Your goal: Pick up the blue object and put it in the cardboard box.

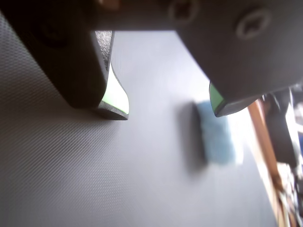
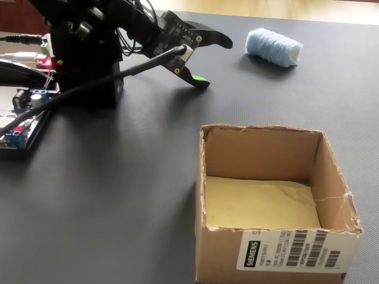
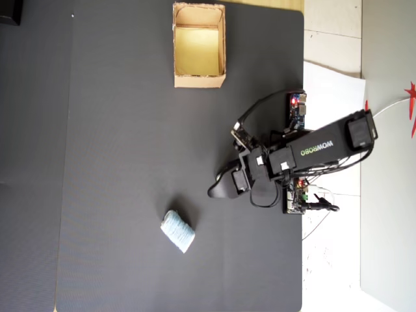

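Note:
The blue object (image 2: 273,47) is a pale blue ribbed roll lying on its side on the black mat, at the back right in the fixed view. My gripper (image 2: 216,63) hovers just left of it, open and empty, a gap away from the roll. In the wrist view the gripper (image 1: 166,109) shows green-edged tips spread wide, with the blue object (image 1: 218,137) blurred just beyond the right tip. The cardboard box (image 2: 260,157) stands open at the front, nothing inside. In the overhead view the box (image 3: 199,80) is at the top, the blue object (image 3: 177,231) at lower centre, the gripper (image 3: 218,182) to its upper right.
The arm's black base (image 2: 83,59) and circuit boards with wires (image 2: 23,118) sit at the left of the fixed view. In the overhead view the black mat (image 3: 117,162) ends at a white surface (image 3: 331,84) on the right.

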Robot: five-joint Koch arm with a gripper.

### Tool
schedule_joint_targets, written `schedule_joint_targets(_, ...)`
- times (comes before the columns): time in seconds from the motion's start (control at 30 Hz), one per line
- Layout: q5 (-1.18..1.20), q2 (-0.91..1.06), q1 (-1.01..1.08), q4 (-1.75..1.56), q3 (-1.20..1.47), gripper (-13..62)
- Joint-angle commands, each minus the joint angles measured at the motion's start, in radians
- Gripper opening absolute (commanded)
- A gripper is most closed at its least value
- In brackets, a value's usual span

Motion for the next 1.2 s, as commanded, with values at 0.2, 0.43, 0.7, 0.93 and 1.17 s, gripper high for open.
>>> schedule_joint_targets(0.2, 0.083, 0.087, -0.109, -0.018, 0.011, 33.7)
schedule_joint_targets(0.43, 0.077, 0.078, -0.106, 0.124, -0.129, 33.7)
schedule_joint_targets(0.7, 0.071, -0.021, -0.103, 0.270, -0.379, 33.7)
schedule_joint_targets(0.93, 0.020, -0.215, -0.101, 0.331, -0.620, 33.7)
schedule_joint_targets(1.17, 0.018, -0.488, -0.103, 0.453, -0.891, 33.7)
